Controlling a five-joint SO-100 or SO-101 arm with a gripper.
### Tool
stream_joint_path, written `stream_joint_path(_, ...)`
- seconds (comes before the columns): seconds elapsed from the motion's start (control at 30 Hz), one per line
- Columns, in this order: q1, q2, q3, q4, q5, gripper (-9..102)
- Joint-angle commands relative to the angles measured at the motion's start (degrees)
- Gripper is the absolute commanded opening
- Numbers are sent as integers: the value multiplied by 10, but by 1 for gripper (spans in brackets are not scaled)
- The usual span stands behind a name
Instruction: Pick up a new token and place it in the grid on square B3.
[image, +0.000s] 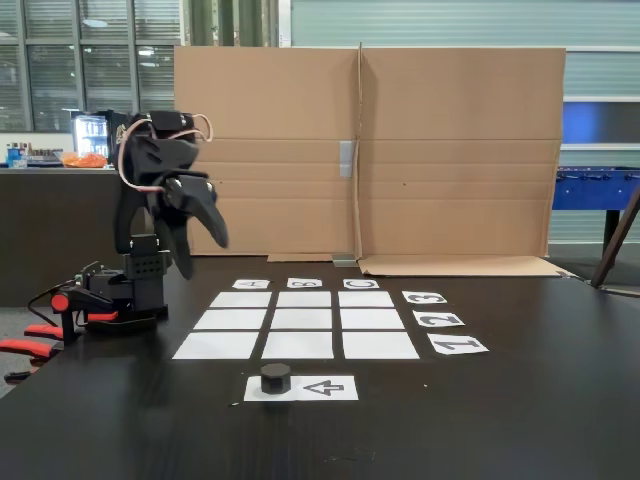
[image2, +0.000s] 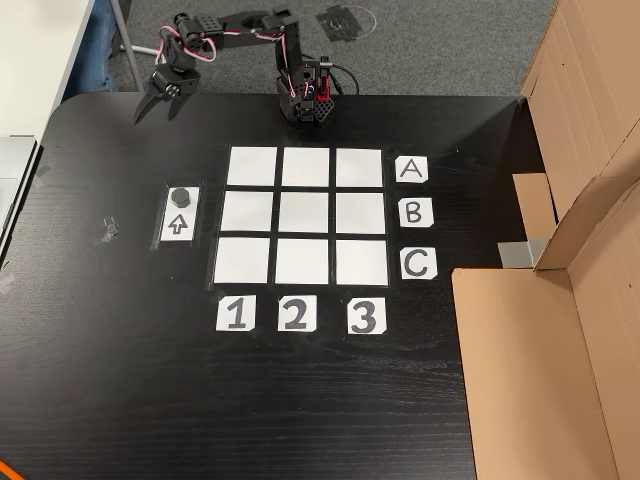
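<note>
Even indoor light falls across both fixed views, sharp and undistorted. Soft glare sheens the black table (image: 520, 400) right of the gripper (image: 200, 250), whose fingers blur slightly; shadows stay faint, background windows dim.

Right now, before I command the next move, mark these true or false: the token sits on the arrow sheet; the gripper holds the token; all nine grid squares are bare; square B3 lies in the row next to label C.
1. The token sits on the arrow sheet. True.
2. The gripper holds the token. False: it hangs apart from the token, nothing between its fingers.
3. All nine squares of the grid are bare. True.
4. Square B3 lies in the row next to label C. False: it lies next to label B, above label 3.
</note>
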Motion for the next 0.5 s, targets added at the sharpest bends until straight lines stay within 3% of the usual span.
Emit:
stream_joint_path(0.0, -18, -62, -115, 39, -7, 40)
stream_joint_path(0.2, -44, -171, -257, 107, -5, 40)
stream_joint_path(0.47, -74, -254, -331, 150, -8, 40)
